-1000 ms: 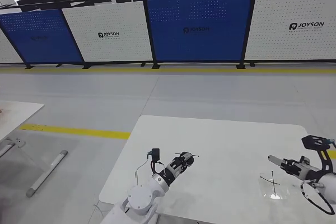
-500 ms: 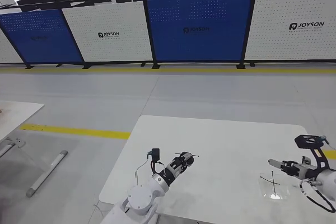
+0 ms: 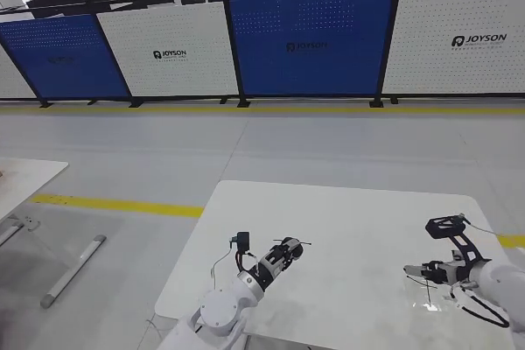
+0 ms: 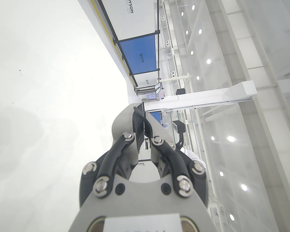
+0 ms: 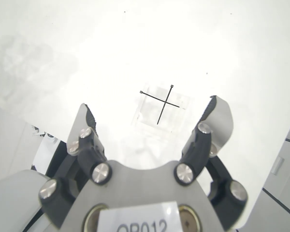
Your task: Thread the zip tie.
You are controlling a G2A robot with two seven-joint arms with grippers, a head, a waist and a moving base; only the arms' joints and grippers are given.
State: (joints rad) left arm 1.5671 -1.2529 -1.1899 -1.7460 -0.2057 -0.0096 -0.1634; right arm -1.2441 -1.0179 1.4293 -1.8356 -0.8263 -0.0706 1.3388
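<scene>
Right claw has swung left and nearer, now over the crossed zip ties on a clear sheet, near right of the counter. Claw spread, empty. Left claw, well apart at near left, pinches the held zip tie. Step, as judged: pick-up approach — next calls for a descent centred on one strap, not both.

Left tool pinched closed; right tool spread wide, tilted downward.

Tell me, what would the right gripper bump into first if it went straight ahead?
Probably the crossed zip ties lying on the white table, right ahead of the open right gripper. Depth is unclear, so it might touch table first.
</scene>
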